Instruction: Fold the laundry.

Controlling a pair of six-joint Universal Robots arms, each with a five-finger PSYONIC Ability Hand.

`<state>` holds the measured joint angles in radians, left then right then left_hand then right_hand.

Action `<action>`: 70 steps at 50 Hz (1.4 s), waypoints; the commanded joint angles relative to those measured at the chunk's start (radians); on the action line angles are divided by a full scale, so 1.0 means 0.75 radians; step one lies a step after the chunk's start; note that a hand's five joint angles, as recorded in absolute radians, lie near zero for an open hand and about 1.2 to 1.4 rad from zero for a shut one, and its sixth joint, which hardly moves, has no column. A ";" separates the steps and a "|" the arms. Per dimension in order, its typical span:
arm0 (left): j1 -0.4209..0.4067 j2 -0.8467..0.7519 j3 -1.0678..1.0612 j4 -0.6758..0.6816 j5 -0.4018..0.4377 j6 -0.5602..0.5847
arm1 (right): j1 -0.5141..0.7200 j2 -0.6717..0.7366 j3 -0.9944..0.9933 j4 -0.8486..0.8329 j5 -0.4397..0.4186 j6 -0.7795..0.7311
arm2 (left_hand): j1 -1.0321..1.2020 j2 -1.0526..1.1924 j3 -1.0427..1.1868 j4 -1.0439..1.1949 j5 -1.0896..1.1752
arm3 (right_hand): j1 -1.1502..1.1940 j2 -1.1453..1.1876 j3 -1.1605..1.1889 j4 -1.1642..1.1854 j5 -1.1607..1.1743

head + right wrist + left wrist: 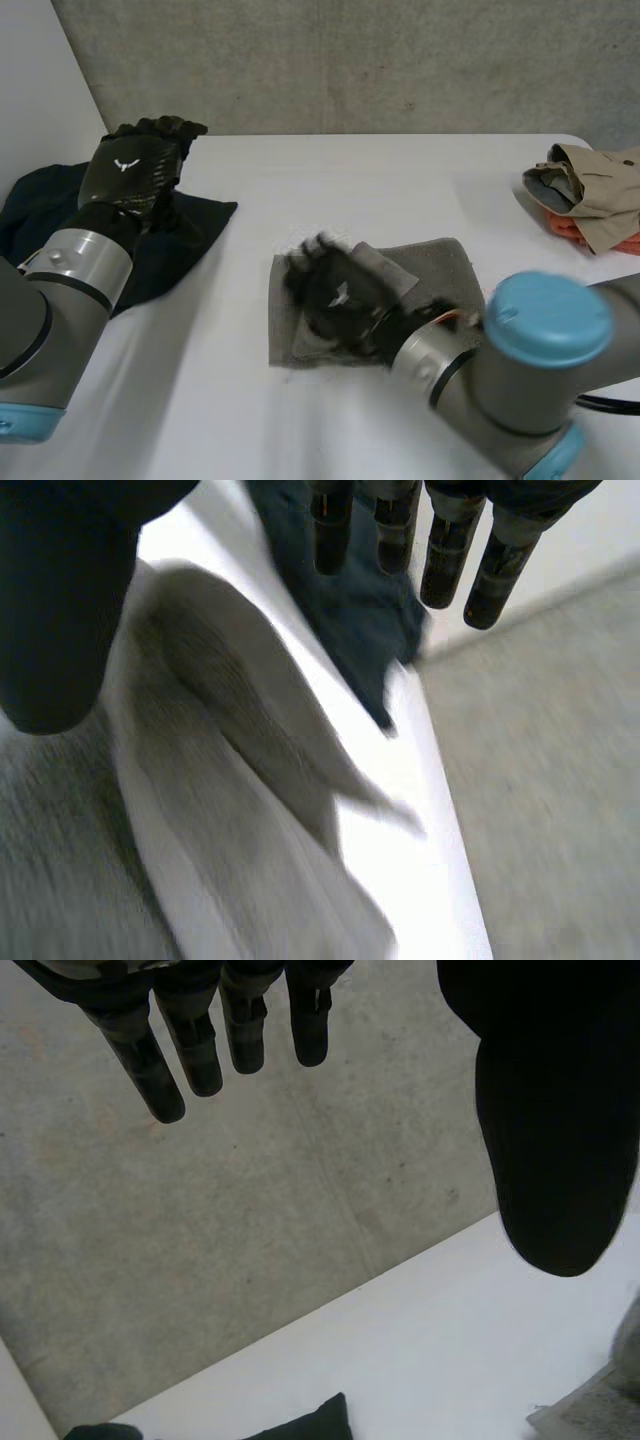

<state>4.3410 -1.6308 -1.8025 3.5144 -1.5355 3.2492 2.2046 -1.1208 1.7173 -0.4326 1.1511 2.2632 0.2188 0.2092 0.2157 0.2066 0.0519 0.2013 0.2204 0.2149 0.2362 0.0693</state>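
Grey cloth (440, 265) beneath our right hand (335, 295), fingers wide, empty; left hand (130, 170) likewise wide over dark cloth (190, 230)

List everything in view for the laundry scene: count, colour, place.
grey cloth: one, grey, middle of the table, under the right hand
dark cloth: one, dark navy, left side of the table, below the left hand
clothes pile: one, beige over orange, at the table's right edge
table: one, white, bearing all the laundry
wall: one, grey concrete, behind the table
left arm: one, grey with a light-blue cap, over the dark cloth
right arm: one, grey with a light-blue cap, near right
left hand: one, black, fingers straight, holding nothing
right hand: one, black, fingers straight, over the grey cloth
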 commanded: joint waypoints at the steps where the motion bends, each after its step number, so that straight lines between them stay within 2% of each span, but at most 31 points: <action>1: -0.091 -0.069 0.053 0.024 0.000 0.008 | -0.302 -0.277 0.119 0.084 0.091 0.569 | -0.058 -0.045 -0.054 -0.042 -0.068 | -0.036 -0.061 -0.054 -0.082 -0.092; 6: -0.235 -0.204 0.117 0.035 -0.004 0.016 | -0.423 -0.332 0.158 0.235 0.079 0.744 | -0.054 -0.041 -0.050 -0.038 -0.064 | -0.036 -0.061 -0.054 -0.082 -0.092; 10: -0.370 -0.314 0.157 0.033 0.000 0.024 | -0.585 -0.336 0.228 0.315 0.050 0.644 | -0.031 -0.018 -0.027 -0.014 -0.041 | -0.036 -0.061 -0.054 -0.082 -0.092; 13: -0.447 -0.386 0.180 0.035 -0.002 0.030 | -0.634 -0.336 0.248 0.317 0.044 0.572 | -0.003 0.010 0.001 0.013 -0.013 | -0.036 -0.061 -0.054 -0.082 -0.092; 17: -0.537 -0.505 0.227 0.033 -0.014 0.047 | -0.649 -0.332 0.269 0.315 0.048 0.496 | 0.012 0.025 0.017 0.029 0.002 | 0.017 -0.009 -0.001 -0.030 -0.040; 22: -0.597 -0.656 0.331 0.024 -0.027 0.114 | -0.643 -0.299 0.275 0.313 0.048 0.484 | 0.024 0.037 0.028 0.040 0.014 | 0.282 0.257 0.264 0.236 0.226; 25: -0.601 -0.707 0.378 0.024 -0.041 0.149 | -0.636 -0.269 0.279 0.311 0.046 0.484 | 0.036 0.049 0.040 0.052 0.026 | 0.385 0.359 0.367 0.338 0.328; 29: -0.603 -0.777 0.464 0.024 -0.112 0.210 | -0.608 -0.213 0.281 0.301 0.050 0.472 | 0.079 0.092 0.083 0.095 0.069 | 0.487 0.461 0.469 0.440 0.430; 33: -0.603 -0.848 0.550 0.022 -0.210 0.282 | -0.598 -0.205 0.283 0.297 0.062 0.461 | 0.142 0.154 0.146 0.158 0.131 | 0.608 0.582 0.590 0.561 0.551; 35: -0.587 -0.881 0.587 0.024 -0.300 0.321 | -0.596 -0.195 0.283 0.288 0.069 0.445 | 0.185 0.197 0.189 0.201 0.174 | 0.683 0.657 0.664 0.636 0.626; 37: -0.560 -0.887 0.599 0.026 -0.380 0.343 | -0.593 -0.179 0.283 0.264 0.077 0.423 | 0.197 0.209 0.201 0.213 0.186 | 0.729 0.704 0.711 0.683 0.672; 38: -0.512 -0.887 0.601 0.039 -0.453 0.366 | -0.591 -0.177 0.283 0.256 0.081 0.414 | 0.197 0.209 0.201 0.213 0.186 | 0.749 0.723 0.731 0.702 0.692; 41: -0.411 -0.871 0.591 0.037 -0.538 0.382 | -0.585 -0.175 0.283 0.229 0.113 0.384 | 0.197 0.209 0.201 0.213 0.186 | 0.757 0.731 0.739 0.710 0.700; 44: -0.390 -0.847 0.555 0.035 -0.528 0.382 | -0.567 -0.164 0.281 0.217 0.144 0.361 | 0.197 0.209 0.201 0.213 0.186 | 0.757 0.731 0.739 0.710 0.700; 48: -0.431 -0.751 0.469 0.035 -0.446 0.368 | -0.546 -0.146 0.279 0.205 0.177 0.331 | 0.177 0.190 0.181 0.193 0.167 | 0.796 0.770 0.778 0.749 0.739; 51: -0.480 -0.675 0.422 0.029 -0.403 0.341 | -0.548 -0.142 0.279 0.198 0.183 0.318 | 0.173 0.186 0.177 0.189 0.163 | 1.178 1.153 1.160 1.132 1.122; 53: -0.499 -0.620 0.389 0.024 -0.399 0.309 | -0.548 -0.144 0.277 0.198 0.187 0.308 | 0.173 0.186 0.177 0.189 0.163 | 1.591 1.565 1.573 1.544 1.534; 60: -0.485 -0.454 0.303 0.022 -0.397 0.266 | -0.524 -0.207 0.240 0.200 0.249 0.194 | 0.153 0.166 0.158 0.170 0.143 | 1.593 1.568 1.575 1.547 1.537; 64: -0.415 -0.341 0.227 0.022 -0.393 0.266 | -0.420 -0.226 0.163 0.198 0.306 0.020 | 0.103 0.116 0.107 0.119 0.092 | 1.593 1.568 1.575 1.547 1.537; 70: -0.286 -0.200 0.127 0.022 -0.387 0.261 | -0.066 -0.197 0.024 0.123 0.257 -0.185 | 0.083 0.096 0.087 0.099 0.073 | 1.593 1.568 1.575 1.547 1.537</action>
<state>4.0374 -1.8737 -1.6403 3.5309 -1.8276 3.4448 1.9326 -1.2868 1.8252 -0.2923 1.3691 2.2582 0.2967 0.2943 0.2950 0.2905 0.1103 0.9518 1.1805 1.1857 1.1896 0.9780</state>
